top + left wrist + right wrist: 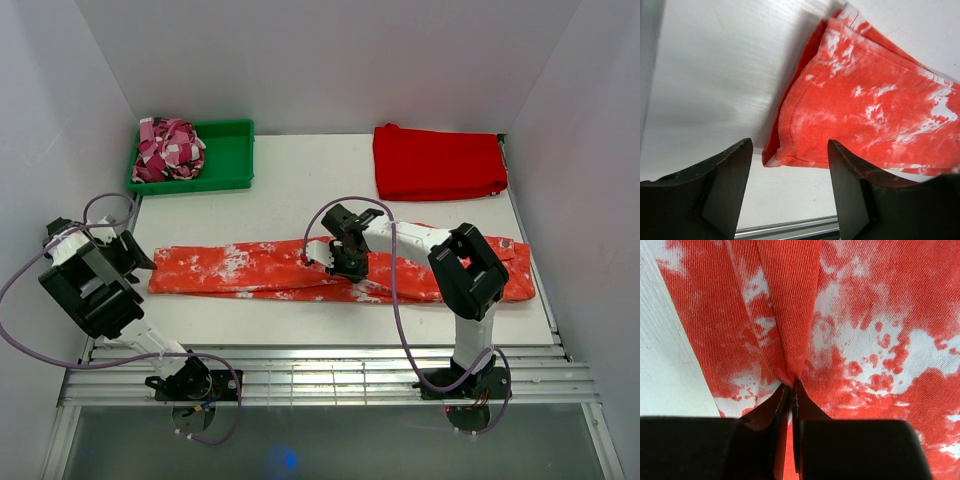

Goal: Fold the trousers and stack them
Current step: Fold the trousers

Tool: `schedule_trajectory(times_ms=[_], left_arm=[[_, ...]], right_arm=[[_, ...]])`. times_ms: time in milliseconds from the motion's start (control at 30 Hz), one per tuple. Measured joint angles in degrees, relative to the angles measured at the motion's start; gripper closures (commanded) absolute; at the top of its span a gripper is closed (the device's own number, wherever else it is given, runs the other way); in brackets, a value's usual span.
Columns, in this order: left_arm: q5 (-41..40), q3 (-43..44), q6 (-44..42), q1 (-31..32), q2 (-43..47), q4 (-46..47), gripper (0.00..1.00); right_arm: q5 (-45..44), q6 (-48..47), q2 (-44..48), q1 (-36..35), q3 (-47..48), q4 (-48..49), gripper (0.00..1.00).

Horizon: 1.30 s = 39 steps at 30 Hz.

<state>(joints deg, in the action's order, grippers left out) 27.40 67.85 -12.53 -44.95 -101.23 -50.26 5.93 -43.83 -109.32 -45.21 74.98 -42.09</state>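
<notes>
The orange-red trousers [250, 268] with white speckles lie stretched out flat across the table, legs together, hem end at the left. My left gripper [140, 258] is open and empty, just left of the hem end [805, 145], jaws spread with bare table between them. My right gripper [340, 262] is shut on a pinched ridge of the trousers' cloth [790, 375] near their middle; the cloth gathers into a fold at the fingertips. The right arm hides part of the trousers toward the waist end.
A plain red folded cloth [438, 161] lies at the back right. A green tray [228, 155] at the back left holds a crumpled pink-and-white cloth [168, 149]. White walls close in on both sides. A metal rail [320, 372] runs along the near edge.
</notes>
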Motion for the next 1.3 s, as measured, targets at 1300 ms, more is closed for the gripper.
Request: schedule_trajectory(times_ms=[1300], left_arm=[[-2.01, 29.79, -3.63, 12.66, -21.46, -9.01, 0.48]], right_arm=[[-2.08, 4.44, -0.44, -1.20, 0.13, 0.28, 0.92]])
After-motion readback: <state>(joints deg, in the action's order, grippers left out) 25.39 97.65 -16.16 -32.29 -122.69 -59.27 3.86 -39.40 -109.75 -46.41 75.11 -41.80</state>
